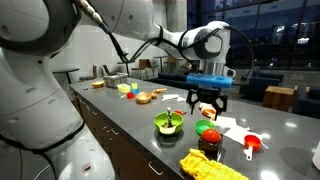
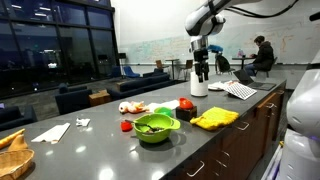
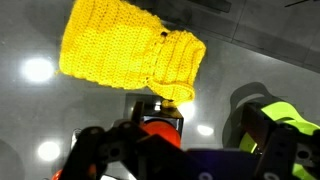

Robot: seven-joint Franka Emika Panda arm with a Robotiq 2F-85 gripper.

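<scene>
- Holding the end effector (image 1: 207,105) well above the counter (image 1: 120,117), fingers (image 3: 272,150) spread wide apart and pointing down, gripping nothing.
- Hovering straight over a red object (image 1: 208,131), well clear of it; in the wrist view, framing that red object (image 3: 160,124) between the two open fingers.
- Resting the red object on top of or inside a dark container (image 1: 210,147); not possible to tell which.
- Lying just beside the container, toward the counter's front edge in an exterior view: a yellow knitted cloth (image 1: 208,165), crumpled, filling the upper part of the wrist view (image 3: 130,55).
- Standing near the red object on the counter: a green bowl (image 1: 168,124), also peeking in at the edge of the wrist view (image 3: 285,115) and sitting next to the cloth in an exterior view (image 2: 155,128).
- Lying on the red object's other side: a red measuring cup (image 1: 252,143), with white papers (image 1: 232,126) just behind it.
- Sitting farther along the counter, well apart from all this: a piece of bread (image 1: 145,97).
- Sitting far off behind the counter: a person (image 2: 262,52).
</scene>
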